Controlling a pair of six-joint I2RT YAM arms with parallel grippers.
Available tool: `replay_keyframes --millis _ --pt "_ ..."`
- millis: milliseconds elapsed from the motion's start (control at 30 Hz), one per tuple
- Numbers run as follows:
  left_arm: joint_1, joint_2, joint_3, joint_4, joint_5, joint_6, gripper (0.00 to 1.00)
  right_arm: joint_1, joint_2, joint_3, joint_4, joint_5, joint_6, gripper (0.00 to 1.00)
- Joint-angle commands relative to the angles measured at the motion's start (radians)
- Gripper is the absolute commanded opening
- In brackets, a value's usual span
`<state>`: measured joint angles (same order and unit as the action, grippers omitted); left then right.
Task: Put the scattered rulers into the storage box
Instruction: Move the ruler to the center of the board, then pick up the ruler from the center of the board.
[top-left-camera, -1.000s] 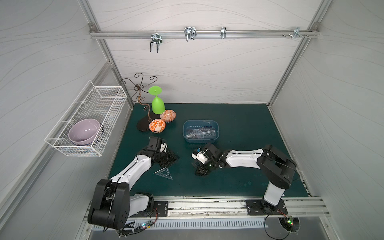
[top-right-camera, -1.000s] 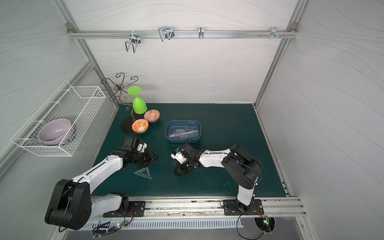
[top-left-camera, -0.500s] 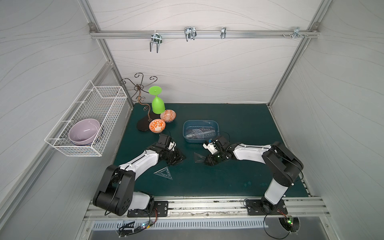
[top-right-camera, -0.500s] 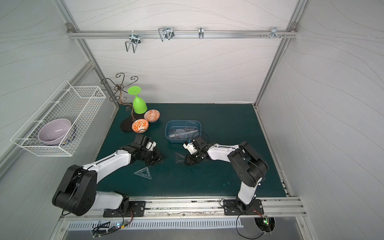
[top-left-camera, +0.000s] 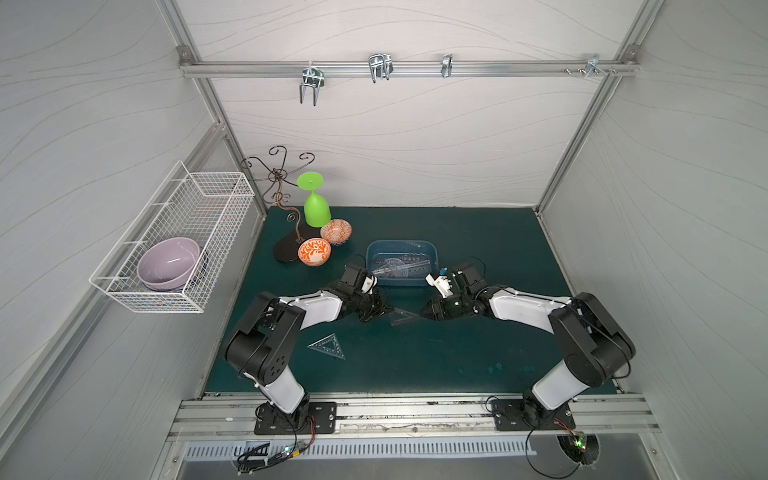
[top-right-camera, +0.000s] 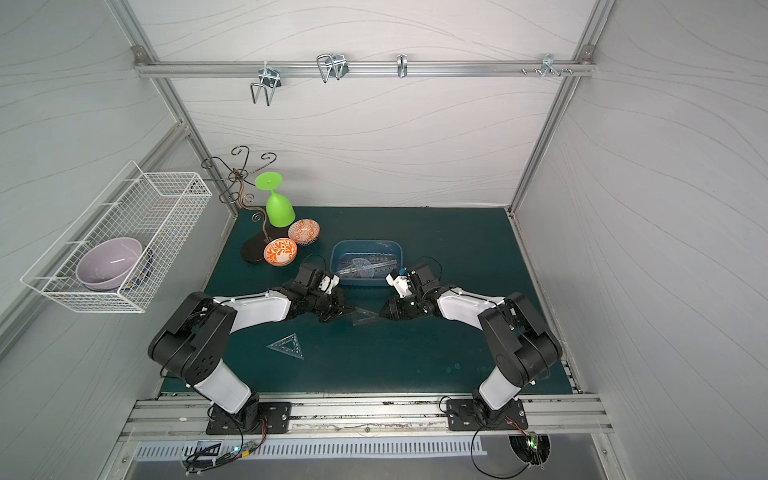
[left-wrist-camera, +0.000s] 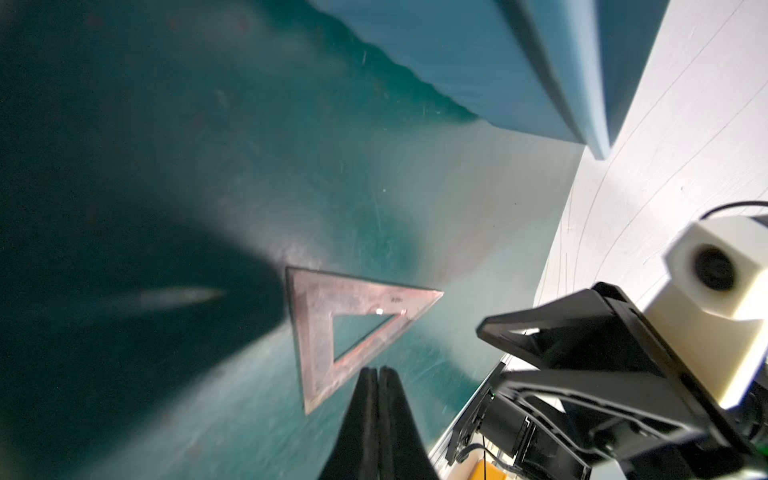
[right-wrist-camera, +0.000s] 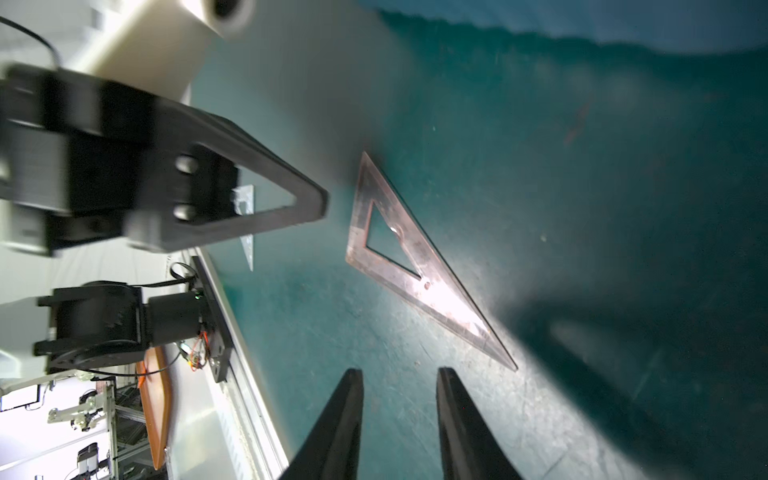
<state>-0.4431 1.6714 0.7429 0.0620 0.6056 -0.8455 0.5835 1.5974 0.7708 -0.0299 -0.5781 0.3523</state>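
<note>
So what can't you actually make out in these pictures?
Small blue plastic storage box: in both top views its clear rulers overlap, too small to count.
Smoky-dark triangular set square: scale marks too blurred to read in both wrist views.
Clear triangular set square: in the right wrist view, mostly hidden behind the left gripper.
</note>
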Motion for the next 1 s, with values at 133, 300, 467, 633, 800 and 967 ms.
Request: replay_keyframes --millis 133,300,467,633,800,967 --pt "-0.022 0.092 0.053 0.034 -0.014 0.019 0.03 -0.022 -0.047 -0.007 -0.004 -0.060 0.017 0.35" --pt "-0.022 0.077 0.052 -0.034 -0.058 0.060 0.01 -0.022 -0.047 -0.010 0.007 -0.068 0.020 0.35" --pt "-0.022 0.033 0.046 -0.081 -0.107 0.083 0.01 -0.022 -0.041 -0.016 0.021 -0.075 0.025 0.35" --pt "-0.022 0.018 0.031 -0.060 -0.089 0.066 0.01 -0.022 -0.037 -0.018 0.028 -0.085 0.031 0.35" --pt "-0.022 -0.002 0.011 -0.012 -0.050 0.051 0.03 -0.022 -0.036 -0.019 0.032 -0.093 0.035 0.35" --pt "-0.019 -0.065 -0.035 -0.002 -0.066 0.058 0.07 -0.022 -0.048 -0.027 0.029 -0.079 0.025 0.35"
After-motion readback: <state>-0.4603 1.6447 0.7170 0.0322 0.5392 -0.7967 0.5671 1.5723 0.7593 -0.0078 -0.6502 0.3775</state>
